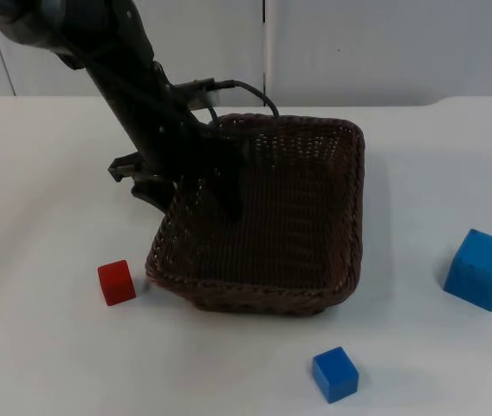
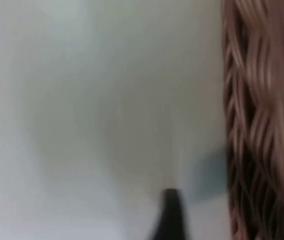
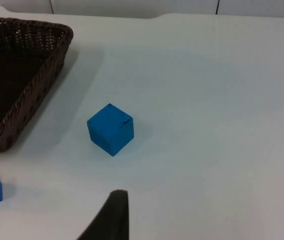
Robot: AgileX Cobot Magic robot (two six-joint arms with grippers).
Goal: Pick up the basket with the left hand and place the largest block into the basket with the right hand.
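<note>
A dark brown woven wicker basket [image 1: 298,217], rectangular with sloping walls, sits mid-table on the smooth white table [image 1: 47,364]. The left gripper [image 1: 216,186] straddles the basket's left wall, one finger inside; whether it is clamped cannot be told. The largest block, a matte big blue cube [image 1: 481,269], rests well right of the basket. A small blue cube [image 1: 335,373] and a small red cube [image 1: 117,282] lie nearer the front. The right gripper's fingertip [image 3: 113,215] hangs near the big blue cube [image 3: 111,129]; its state cannot be told.

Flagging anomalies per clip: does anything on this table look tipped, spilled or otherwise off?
No: the dark brown wicker basket sits flat on the table, the left claw at its rim. The large blue cube, small blue cube and red cube rest on the table, apart.
</note>
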